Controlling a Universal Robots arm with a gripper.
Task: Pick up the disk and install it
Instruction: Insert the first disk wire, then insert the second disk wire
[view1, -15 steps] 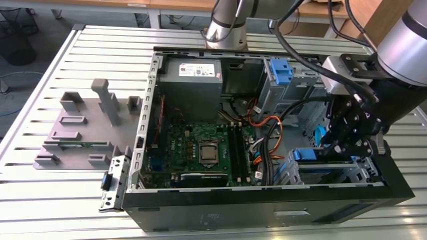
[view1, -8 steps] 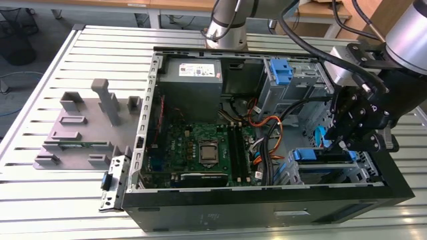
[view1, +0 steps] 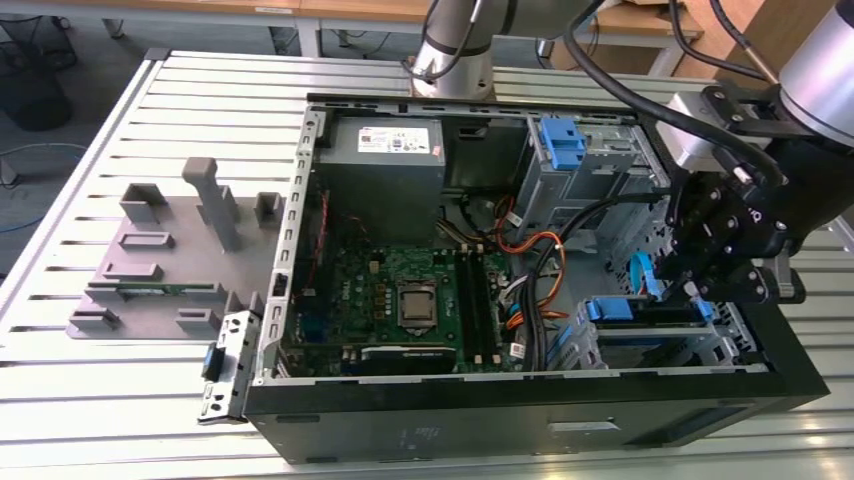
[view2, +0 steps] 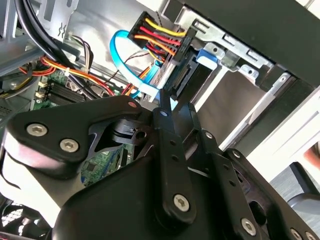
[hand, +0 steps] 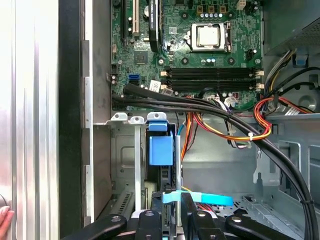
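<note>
1. While the open computer case (view1: 534, 420) lies on the bench (view1: 80, 390), the arm reaches down into its corner at the exterior view's right.
2. Drive bay (hand: 127, 165) — the disk (hand: 161, 150) stands on edge in it, blue bracket showing; I judge it nearly seated, so push straight along the rails.
3. Hand (hand: 170, 220) — it sits just at the disk's edge; I cannot tell if it grips.
4. Blue cable (view2: 125, 65) lies close — keep it free.
</note>
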